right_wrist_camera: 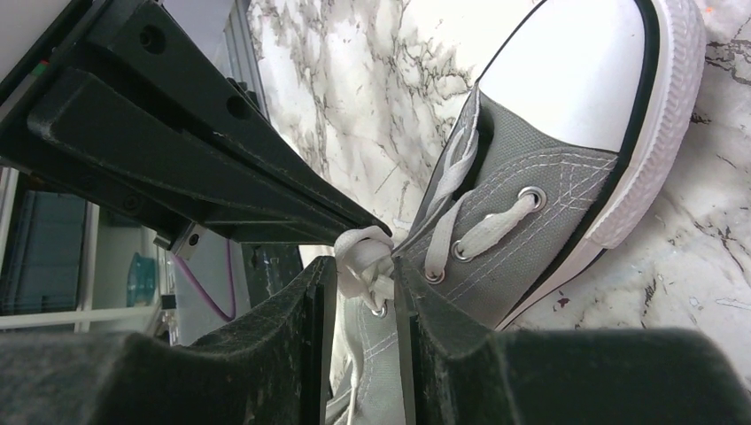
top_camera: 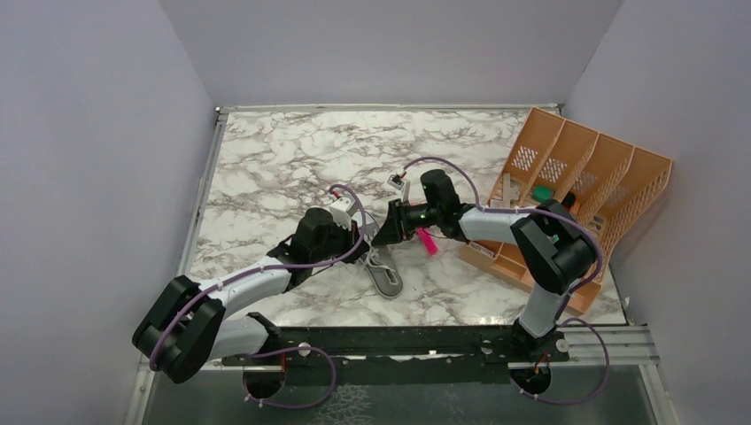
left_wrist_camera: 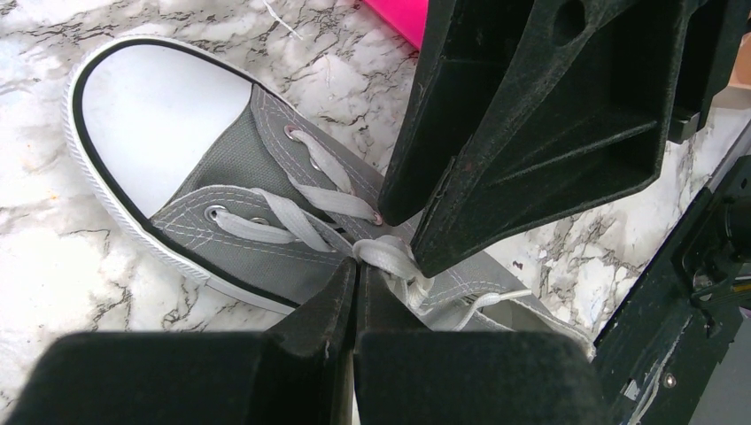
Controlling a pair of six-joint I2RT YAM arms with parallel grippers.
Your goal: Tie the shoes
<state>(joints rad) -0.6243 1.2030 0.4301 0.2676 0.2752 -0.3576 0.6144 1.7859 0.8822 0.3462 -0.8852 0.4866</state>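
The grey sneaker (top_camera: 386, 280) lies near the middle of the marble counter (top_camera: 292, 150). The right tool (right_wrist_camera: 363, 266) is partly open, around the white laces (right_wrist_camera: 361, 252) at the knot. The left tool (left_wrist_camera: 356, 273) is pressed shut just beside it, and whether it grips any lace is unclear.

Marble-look tabletop (top_camera: 292, 150), white with grey-brown veins, takes up the middle of the top view. It's boxed in by plain pale lavender panels: left wall (top_camera: 89, 159), back wall (top_camera: 390, 44) across the top of the frame, right wall (top_camera: 700, 88). An orange mesh file organizer (top_camera: 611, 168) sits at the right edge, turned at an angle to the tabletop's side. A black rail (top_camera: 398, 341) runs along the bottom edge. Lighting's bright and even, shadows pretty soft, and the marble looks washed out in the close-up views.
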